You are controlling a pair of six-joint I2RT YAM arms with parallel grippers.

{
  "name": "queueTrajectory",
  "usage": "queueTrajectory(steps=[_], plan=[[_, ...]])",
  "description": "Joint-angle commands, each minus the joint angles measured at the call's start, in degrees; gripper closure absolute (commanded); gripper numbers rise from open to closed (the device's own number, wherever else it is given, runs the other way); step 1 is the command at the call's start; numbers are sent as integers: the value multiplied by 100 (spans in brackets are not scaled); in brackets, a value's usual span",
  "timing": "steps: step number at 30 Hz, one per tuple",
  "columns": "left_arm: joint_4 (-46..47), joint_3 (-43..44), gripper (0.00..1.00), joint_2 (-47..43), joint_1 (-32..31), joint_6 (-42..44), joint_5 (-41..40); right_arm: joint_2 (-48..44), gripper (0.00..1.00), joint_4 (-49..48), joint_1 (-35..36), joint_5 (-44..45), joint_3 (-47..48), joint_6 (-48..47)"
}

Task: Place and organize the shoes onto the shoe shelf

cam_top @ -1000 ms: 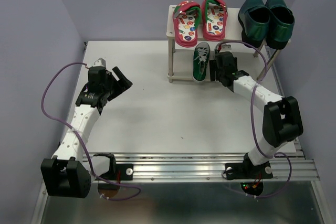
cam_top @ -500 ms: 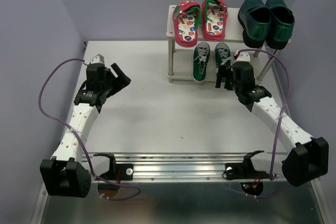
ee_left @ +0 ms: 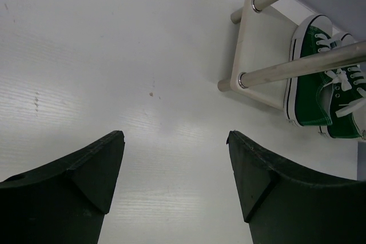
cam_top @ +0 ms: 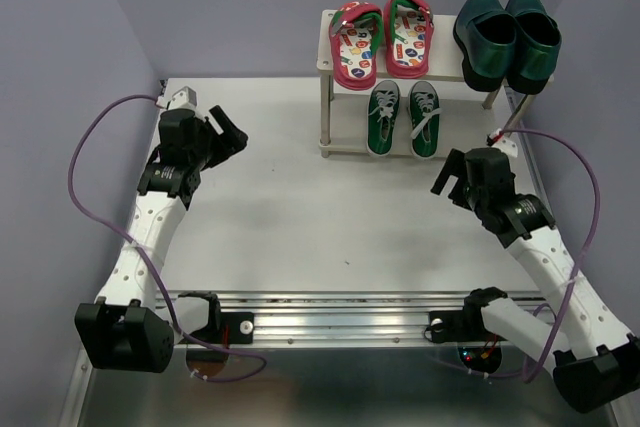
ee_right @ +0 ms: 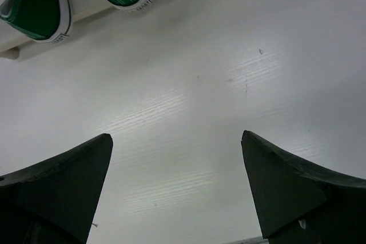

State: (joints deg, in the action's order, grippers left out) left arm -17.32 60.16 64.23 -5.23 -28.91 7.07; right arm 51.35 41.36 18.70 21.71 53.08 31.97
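From above, the small pale wooden two-tier shelf (cam_top: pixel 444 47) stands at the far edge of the white desk (cam_top: pixel 300 217), toward the right corner. Red flip-flops with green straps (cam_top: pixel 357 42) and shiny dark teal loafers (cam_top: pixel 487 37) sit on top, green white-laced sneakers (cam_top: pixel 384 119) below. The left pincer (cam_top: pixel 232 133) hangs spread wide near the far left corner, well apart from the shelf. The right pincer (cam_top: pixel 448 177), even wider, hovers by the right edge, near the sneakers.

Left wrist: the sneakers lie ahead-right, behind the shelf legs.

Right wrist: sneaker heels show ahead-left.

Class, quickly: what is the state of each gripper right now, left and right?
Left gripper: open, holding nothing.
Right gripper: open, holding nothing.
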Motion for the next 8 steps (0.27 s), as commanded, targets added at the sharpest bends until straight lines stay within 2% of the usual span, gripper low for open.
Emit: queueTrajectory(steps=[1,8], plan=[[361,417,16,-156,5,183,93,6,0,522,-51,474,-148,697],[308,532,16,-77,5,245,119,-230,0,399,-51,570,-351,899]])
